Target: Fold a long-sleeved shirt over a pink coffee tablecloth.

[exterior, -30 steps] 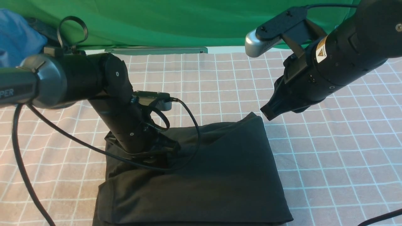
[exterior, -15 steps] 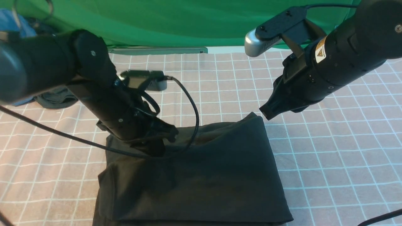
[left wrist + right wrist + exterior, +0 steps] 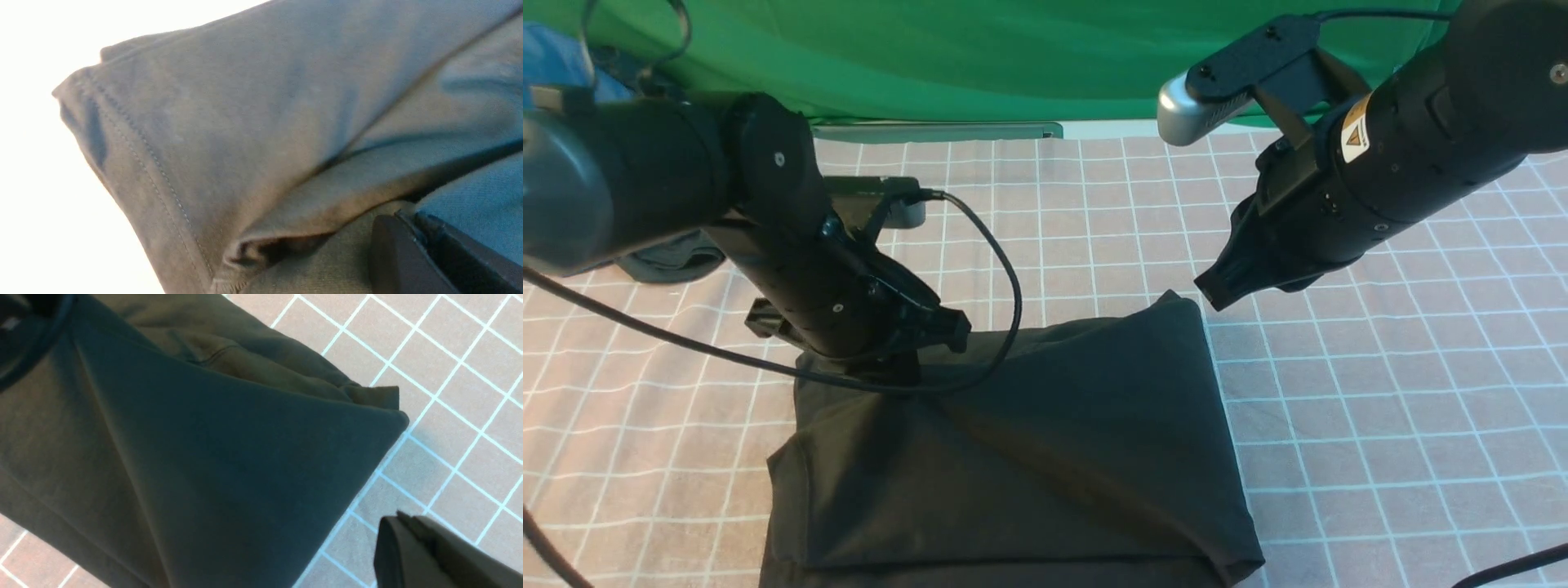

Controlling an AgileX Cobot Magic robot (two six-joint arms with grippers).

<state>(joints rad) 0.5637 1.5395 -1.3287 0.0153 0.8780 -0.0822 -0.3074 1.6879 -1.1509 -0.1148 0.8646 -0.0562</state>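
1. Two arms over the tablecloth (image 3: 1380,392); the shirt (image 3: 1045,457) lies on it near the middle, folded into a rough rectangle of several layers.
2. Left gripper (image 3: 903,376): jaws together, pinching the shirt at its far left corner. We see that corner drawn up, with a taut ridge running from it diagonally toward the near right corner.
3. Left wrist view: stitched hem (image 3: 155,163) and stacked folds right against one finger (image 3: 392,253); background washed out white.
4. Right gripper (image 3: 1217,294): jaws together, nothing in them. It hangs above bare tablecloth just beside the shirt's far right corner, not touching it.
5. Edges: the right edge is straight; the far right corner is a clean point; the left edge is uneven, with a lower layer showing beyond the top one; the near edge runs out of the front view.
6. Open room: wide bare grid to the right of the shirt and beyond it between the arms; a narrower strip on the left.
7. Cable (image 3: 1005,278) loops from the left wrist down over the shirt's far edge.
8. Grey garment (image 3: 674,257) sits on the far left, partly behind the left arm; green cloth (image 3: 972,57) hangs along the far side.
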